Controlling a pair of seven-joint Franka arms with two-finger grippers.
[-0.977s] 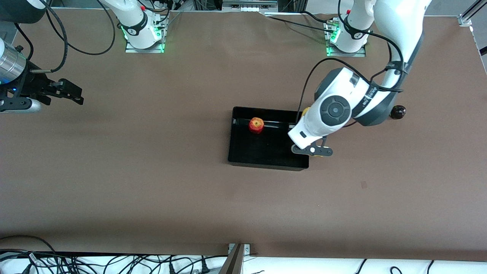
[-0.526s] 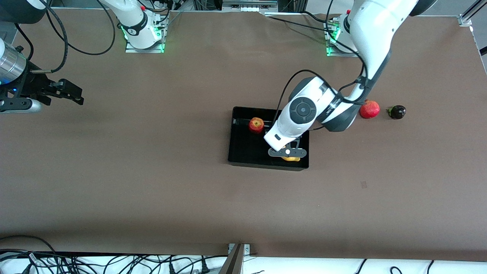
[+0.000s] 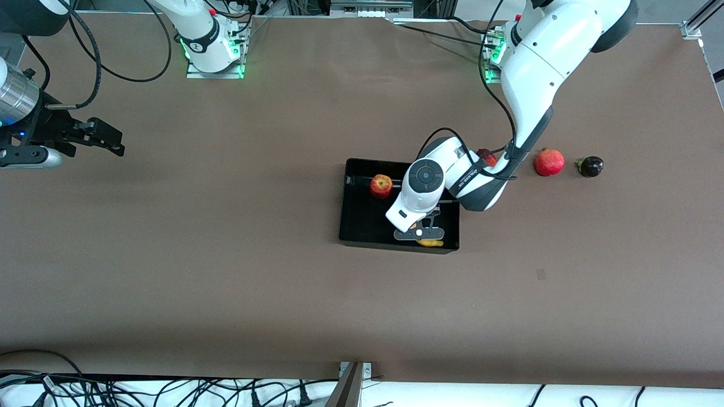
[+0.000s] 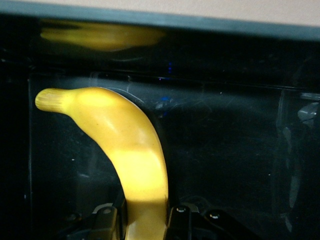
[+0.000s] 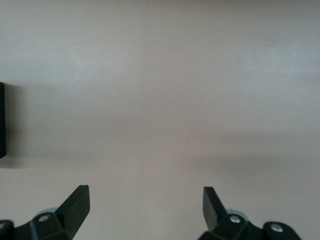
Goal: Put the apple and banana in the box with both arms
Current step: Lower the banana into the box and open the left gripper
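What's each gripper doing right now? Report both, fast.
Left gripper: shut on the banana, inside the box near the apple.
Right gripper: open, empty, waiting over bare table at the right arm's end.

Right gripper over bare table

The right gripper (image 5: 145,200) hangs above the plain brown table (image 5: 165,90) with its two black fingers (image 5: 77,202) spread wide apart and nothing between them. A soft shadow band crosses the table surface above the fingertips. At one edge of the view, a small piece of a black object (image 5: 2,120) shows, its identity unclear.
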